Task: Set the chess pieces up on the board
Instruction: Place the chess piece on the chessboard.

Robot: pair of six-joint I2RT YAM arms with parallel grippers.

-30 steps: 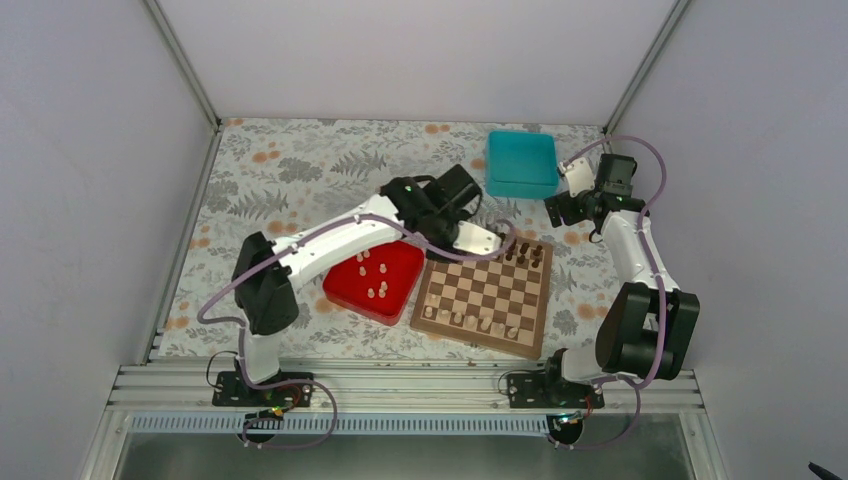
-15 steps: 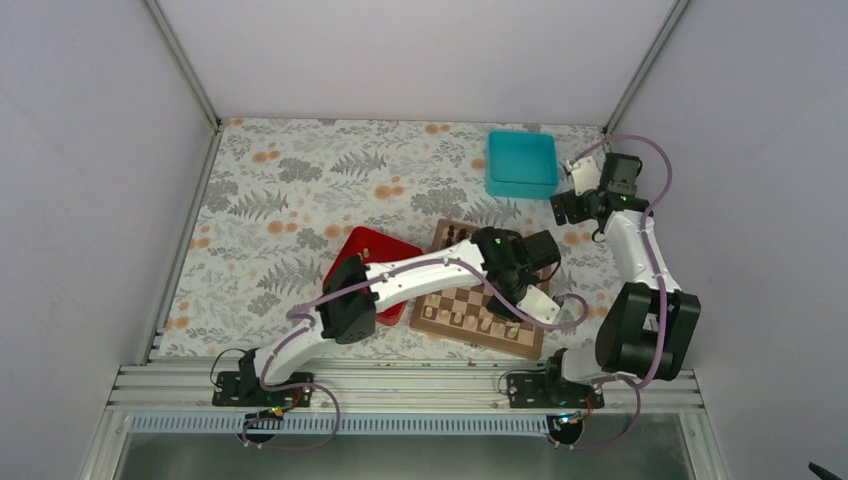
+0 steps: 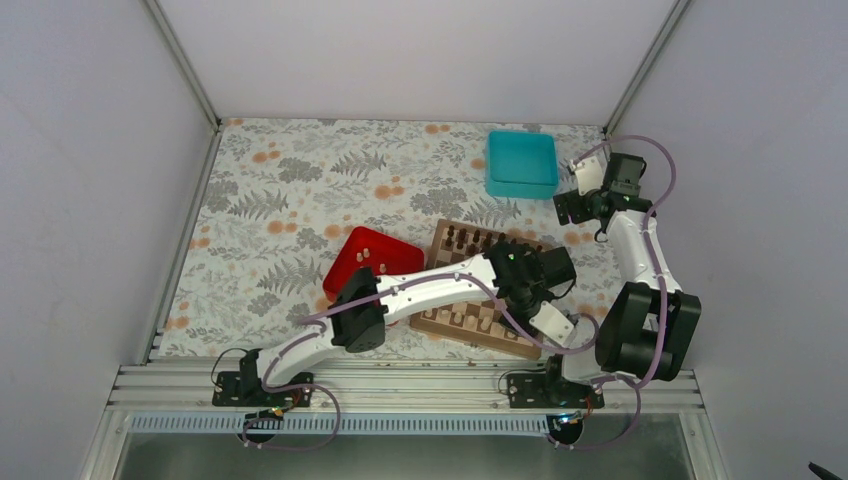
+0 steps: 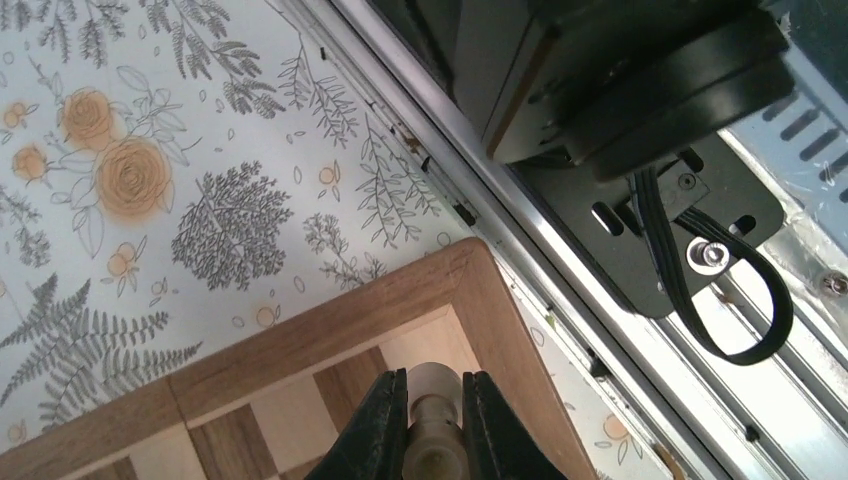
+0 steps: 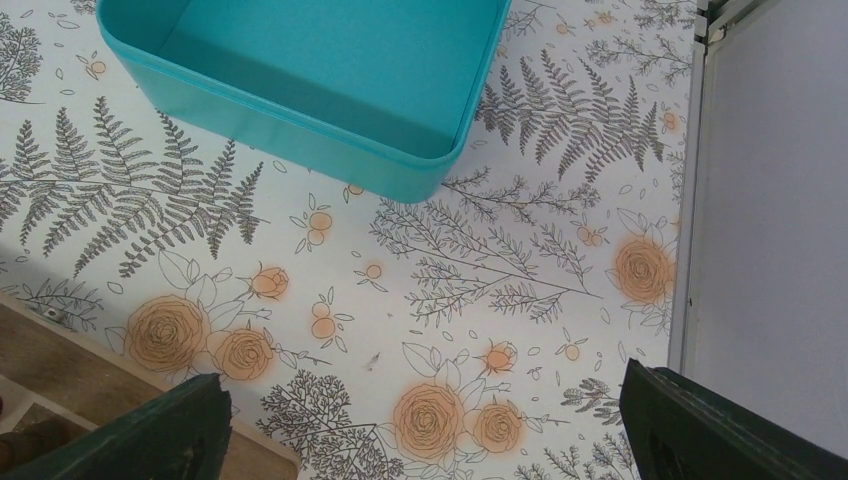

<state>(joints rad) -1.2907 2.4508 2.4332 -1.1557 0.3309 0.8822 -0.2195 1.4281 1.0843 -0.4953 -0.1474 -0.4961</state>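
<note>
The wooden chessboard [image 3: 462, 262] lies at the table's front right, partly covered by my left arm. My left gripper [image 4: 435, 395] is shut on a pale cream chess piece [image 4: 436, 412] and holds it over the light corner square at the board's near right corner [image 4: 420, 310]; from above the gripper [image 3: 553, 327] sits at that corner. Dark pieces [image 3: 468, 239] line the far row. Pale pieces [image 3: 468, 318] stand on the near row, and a few [image 3: 363, 258] show in the red tray [image 3: 368, 252]. My right gripper [image 5: 425, 425] is open and empty over the cloth, near the teal box [image 5: 330, 75].
The teal box [image 3: 522, 163] stands at the back right. The metal table rail [image 4: 560, 290] and the right arm's black base [image 4: 650, 150] lie just past the board's near right corner. The cage post [image 5: 700, 180] is close to my right gripper.
My left arm has swung across the board to its near right corner, carrying the pale piece. The right arm has barely moved.
</note>
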